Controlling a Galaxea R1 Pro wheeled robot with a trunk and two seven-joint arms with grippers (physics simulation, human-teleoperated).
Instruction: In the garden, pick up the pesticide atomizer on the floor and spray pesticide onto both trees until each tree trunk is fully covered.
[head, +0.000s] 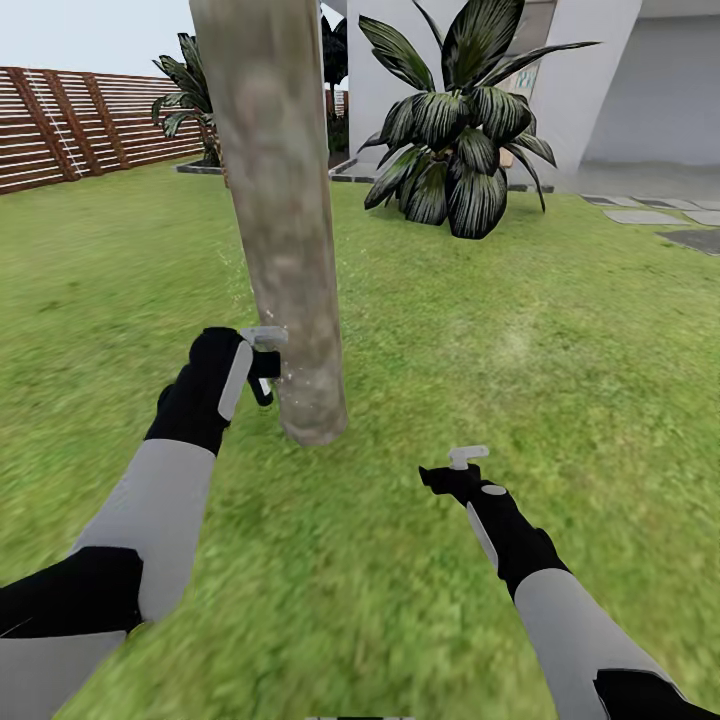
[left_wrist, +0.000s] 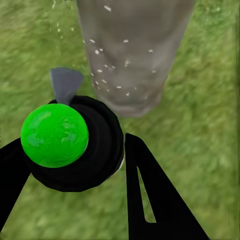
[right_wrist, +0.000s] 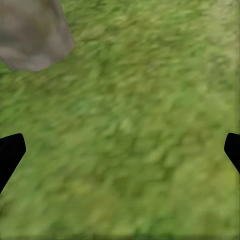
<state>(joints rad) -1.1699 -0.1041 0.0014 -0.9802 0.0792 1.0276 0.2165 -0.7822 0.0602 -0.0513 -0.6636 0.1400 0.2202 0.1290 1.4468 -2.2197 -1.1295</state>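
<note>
Head view: left gripper (head: 262, 362) jaws clamp the pesticide atomizer (left_wrist: 75, 145) beside the tree trunk (head: 280, 220); right gripper (head: 452, 470) jaws spread wide, empty; no writing legible.

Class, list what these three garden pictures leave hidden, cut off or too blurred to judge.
- Tree trunk: top cut off by head view's edge; far side hidden.
- Sprayer: body hidden behind its green ball, left wrist view.
- Right gripper: fingertips cut off at picture's sides.
- Grass: blurred.

Left end effector (left_wrist: 75, 165) grips atomizer (left_wrist: 70, 145) near speckled trunk (left_wrist: 132, 50).
</note>
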